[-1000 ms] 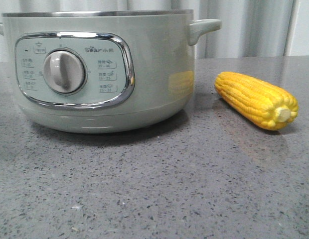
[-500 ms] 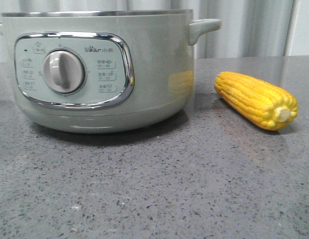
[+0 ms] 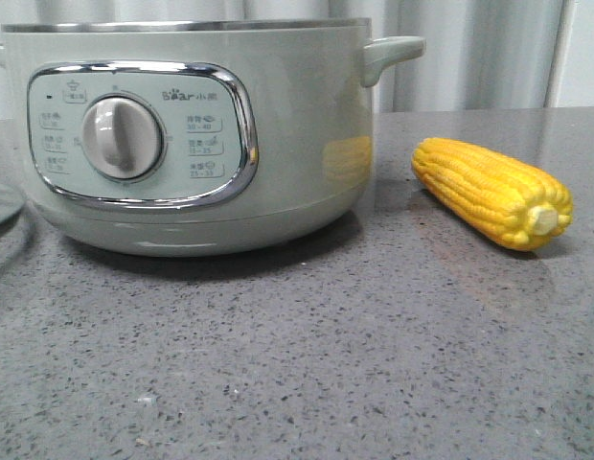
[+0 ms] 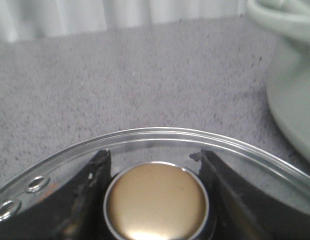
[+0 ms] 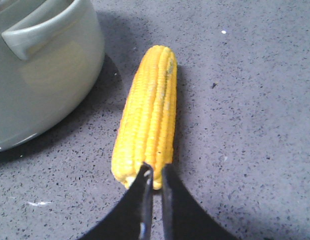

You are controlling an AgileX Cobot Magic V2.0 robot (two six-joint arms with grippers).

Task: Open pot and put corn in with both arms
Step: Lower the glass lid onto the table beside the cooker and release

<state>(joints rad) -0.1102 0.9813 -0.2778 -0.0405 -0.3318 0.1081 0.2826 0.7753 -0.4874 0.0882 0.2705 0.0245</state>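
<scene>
The pale green pot (image 3: 297,144) stands open on the grey counter, its steel rim bare. The yellow corn (image 3: 493,192) lies on the counter to its right, stub end towards the front. My left gripper (image 4: 152,155) is shut on the bronze knob (image 4: 156,200) of a glass lid (image 4: 155,132), held beside the pot (image 4: 295,100). The lid's edge (image 3: 0,203) shows low at the left in the front view. My right gripper (image 5: 156,172) is shut, empty, held away from the corn (image 5: 147,115), out of the front view.
The pot's side handle (image 3: 393,53) sticks out above the gap between pot and corn. A speckled grey counter (image 3: 307,364) stretches in front of both. A pale curtain (image 3: 469,53) hangs behind.
The lid's edge has come into the front view at the left, low beside the pot. The pot has shifted very slightly left. The corn has not moved.
</scene>
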